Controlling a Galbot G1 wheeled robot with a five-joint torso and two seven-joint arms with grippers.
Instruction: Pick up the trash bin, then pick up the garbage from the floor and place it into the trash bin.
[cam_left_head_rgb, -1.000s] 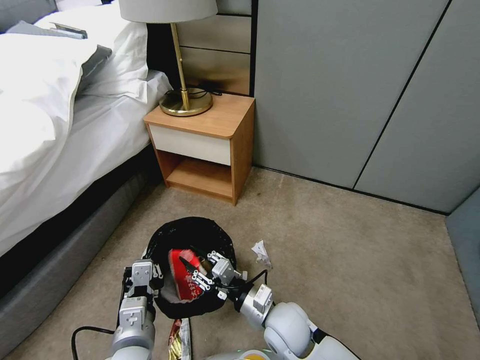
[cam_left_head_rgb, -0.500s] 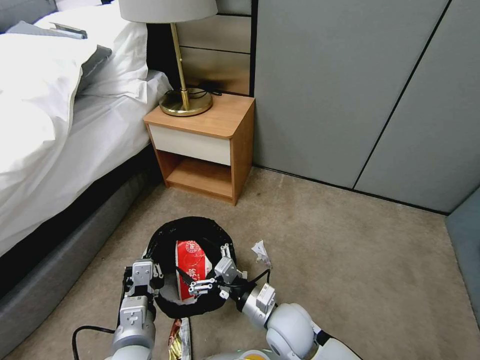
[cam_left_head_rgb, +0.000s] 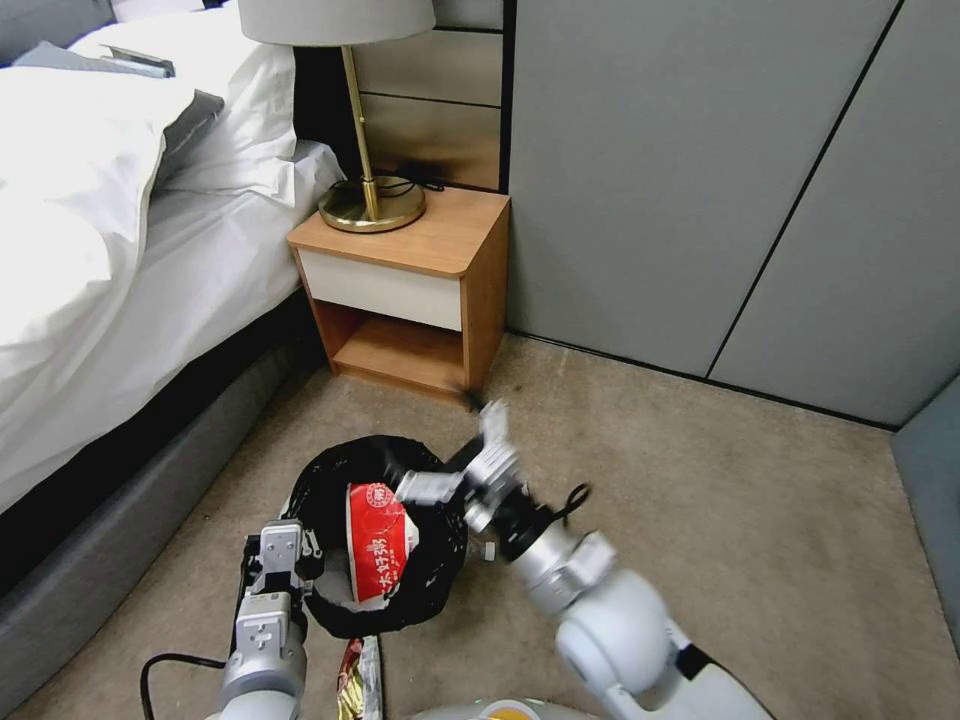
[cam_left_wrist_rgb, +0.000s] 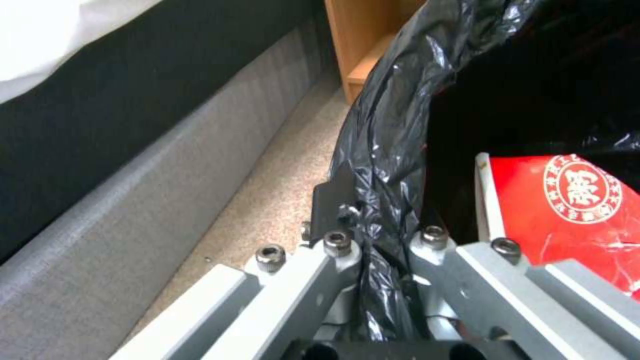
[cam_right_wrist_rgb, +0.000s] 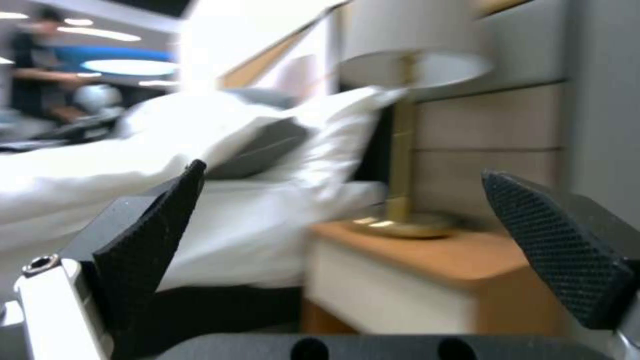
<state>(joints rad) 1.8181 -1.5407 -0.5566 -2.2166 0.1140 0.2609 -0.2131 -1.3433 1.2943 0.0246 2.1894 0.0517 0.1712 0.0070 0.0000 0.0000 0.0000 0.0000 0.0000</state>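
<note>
Since the earlier frames the right gripper (cam_left_head_rgb: 470, 455) has let go of the red-and-white packet (cam_left_head_rgb: 378, 538) and lifted away from the trash bin (cam_left_head_rgb: 330, 480), swinging up toward the nightstand (cam_left_head_rgb: 440, 235); the packet now stands loose inside the bin, leaning on the bag liner. The white scrap that lay on the floor (cam_left_head_rgb: 720, 540) just right of the bin is now hidden behind the right arm, so whether it is there cannot be told.

Right gripper: fingers spread wide with nothing between them; the right wrist view shows both black pads (cam_right_wrist_rgb: 153, 235) apart, facing the bed and lamp rather than the floor.

Left gripper (cam_left_head_rgb: 282, 556): at the bin's near-left rim, pressed together on the rim and the folded-over black liner (cam_left_wrist_rgb: 387, 165). The left wrist view shows the liner pinched between the fingers. Likely held there so the bin stays open, upright and close to the working arm.

A long shiny wrapper (cam_left_head_rgb: 360, 685) lies on the floor just nearer the robot than the bin, not yet collected.
</note>
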